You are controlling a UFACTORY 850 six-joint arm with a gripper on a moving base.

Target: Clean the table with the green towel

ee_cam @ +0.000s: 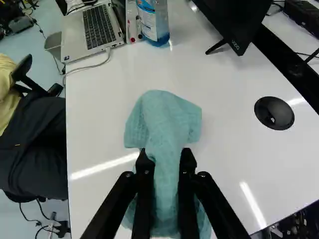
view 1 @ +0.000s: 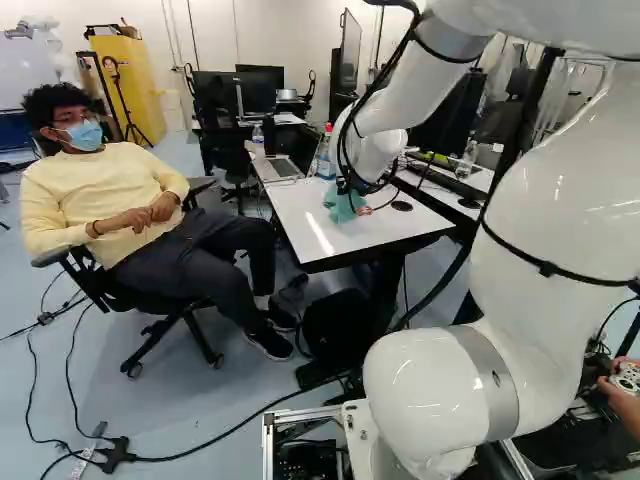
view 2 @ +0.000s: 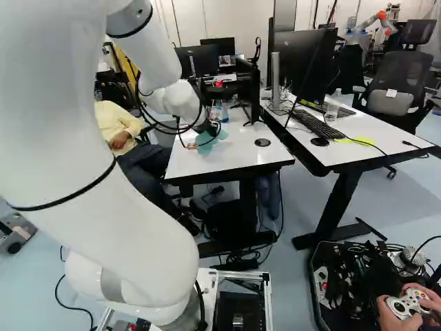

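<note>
Probably at the wiping stage now, with the green towel [ee_cam: 167, 117] bunched between both fingers of the gripper [ee_cam: 166, 153], pinched from two sides, jaws parted only by the thickness of the cloth. Towel over the white table [ee_cam: 99, 124], far folds spread ahead of the fingertips and seemingly resting on the surface; downward pressure impossible to judge.

Keep the grip firm and low, rubbing with cloth rather than black metal. Press lightly, then draw long, overlapping strokes, folds flat instead of rolled into a ball. Watch for bunching at each turn, and ease off before reversing. Hold the wrist at one height, to avoid scraping the glossy top.

As for edges, stop short of the laptop [ee_cam: 97, 26] ahead, its pale cable [ee_cam: 88, 67] and the blue-labelled bottle [ee_cam: 153, 22], all easy to snag or tip. Farther over toward the second table [view 2: 386, 141], steer round the foot of the black monitor [ee_cam: 234, 22]. Nearer, to the same side of the towel, take care at the round black disc [ee_cam: 274, 113], likely to catch cloth. Better room toward the side of the seated person [view 1: 125, 195], and straight ahead before the bottle; turn in good time before the rim there, with a leg [ee_cam: 35, 149] just beside it.
</note>
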